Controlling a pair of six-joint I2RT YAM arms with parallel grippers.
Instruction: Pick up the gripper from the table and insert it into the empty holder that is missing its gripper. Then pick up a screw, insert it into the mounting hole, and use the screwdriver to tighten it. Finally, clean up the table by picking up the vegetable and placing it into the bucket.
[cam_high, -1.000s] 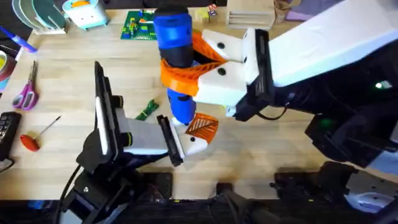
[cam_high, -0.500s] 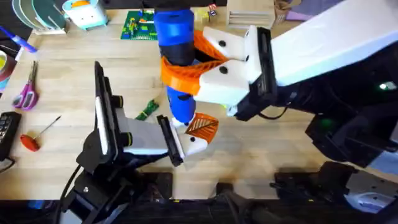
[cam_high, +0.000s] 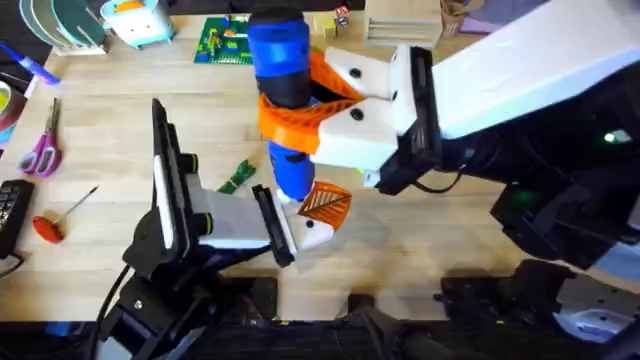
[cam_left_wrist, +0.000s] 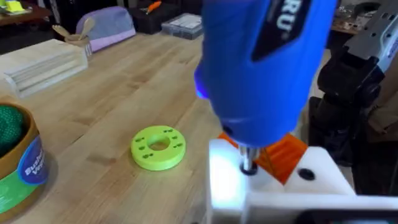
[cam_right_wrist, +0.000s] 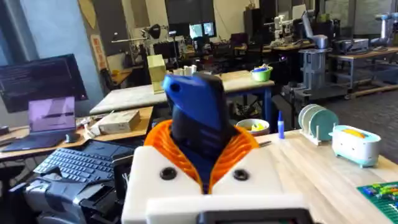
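My right gripper (cam_high: 285, 115) is shut on the blue screwdriver (cam_high: 281, 70), which stands upright between its orange fingers (cam_right_wrist: 165, 143). The screwdriver's bit (cam_left_wrist: 247, 164) points down onto the white holder (cam_left_wrist: 224, 180) at the end of my left gripper (cam_high: 300, 225). The orange ribbed gripper (cam_high: 326, 203) sits in that holder. The small dark green vegetable (cam_high: 237, 177) lies on the table just left of the screwdriver. The bucket (cam_left_wrist: 18, 171) with a blue label band stands at the edge of the left wrist view, something green inside it.
A lime-green ring disc (cam_left_wrist: 158, 147) lies on the table near the bucket. A red-handled thin tool (cam_high: 52, 224) and scissors (cam_high: 41, 150) lie at the left. A green brick plate (cam_high: 222, 42) and wooden boxes (cam_high: 400, 20) line the far edge.
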